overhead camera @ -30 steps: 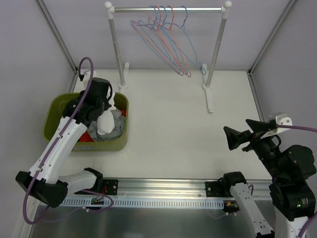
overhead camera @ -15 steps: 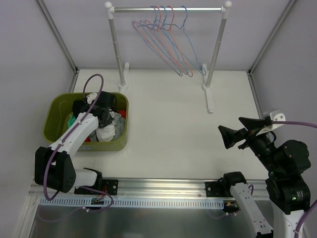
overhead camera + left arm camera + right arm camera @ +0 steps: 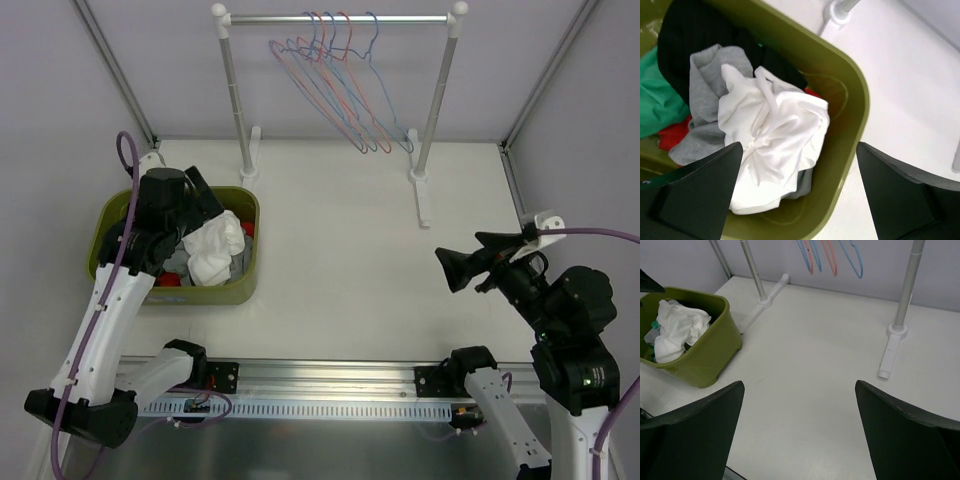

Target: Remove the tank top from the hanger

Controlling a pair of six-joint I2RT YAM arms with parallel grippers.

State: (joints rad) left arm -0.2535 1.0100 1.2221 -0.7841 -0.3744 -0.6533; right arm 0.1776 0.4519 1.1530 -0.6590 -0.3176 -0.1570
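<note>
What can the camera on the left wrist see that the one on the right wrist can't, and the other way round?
Only the left wrist view: the red cloth low in the bin, seen from close above. Only the right wrist view: the hangers on the rail, and the open right hand. Both: the green bin, the white garment on top of its pile, and the rack's left foot.
</note>
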